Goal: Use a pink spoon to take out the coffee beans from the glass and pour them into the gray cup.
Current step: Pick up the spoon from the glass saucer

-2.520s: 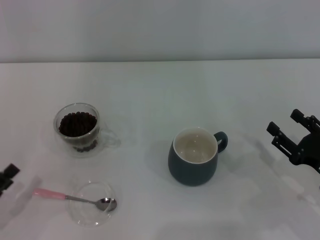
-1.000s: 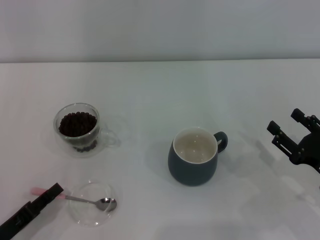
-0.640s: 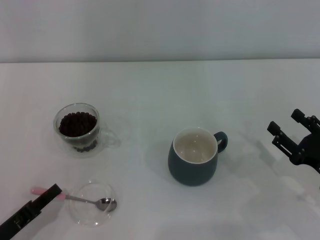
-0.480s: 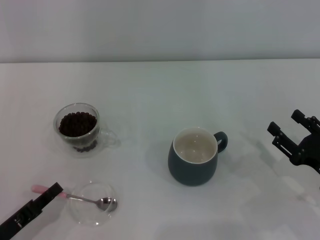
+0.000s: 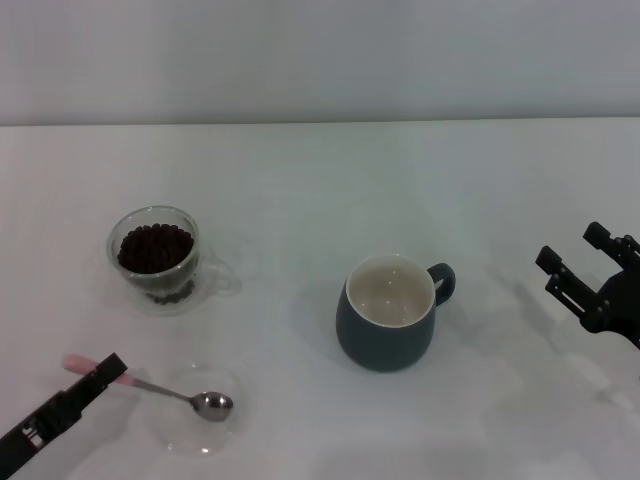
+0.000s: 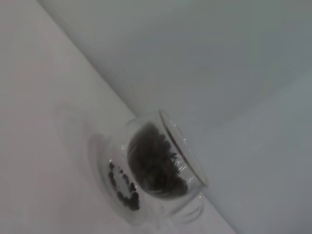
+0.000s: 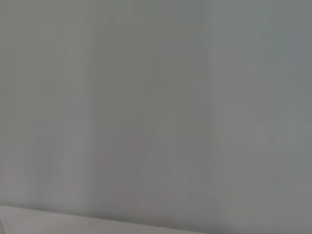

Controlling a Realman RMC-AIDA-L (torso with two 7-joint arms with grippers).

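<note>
Spoon (image 5: pixel 165 388): long axis approx. left-right, bowl twd cup (image 5: pixel 388 314), pink end held in L gripper (image 5: pixel 100 372). R gripper (image 5: pixel 585 268) parked right, fingers apart.

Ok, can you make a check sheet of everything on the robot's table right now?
Surface: white table, bare between items.
Job's things: glass holds coffee beans; gray cup upright, no beans inside; pink spoon tilted, bowl over a shallow clear dish.
Clutter: nothing seen.
Grippers: left pincer at the spoon's pink handle; right pincer open, off to the right, holding nothing.
Cables: nothing seen.
Surroundings: plain pale wall behind the table.
</note>
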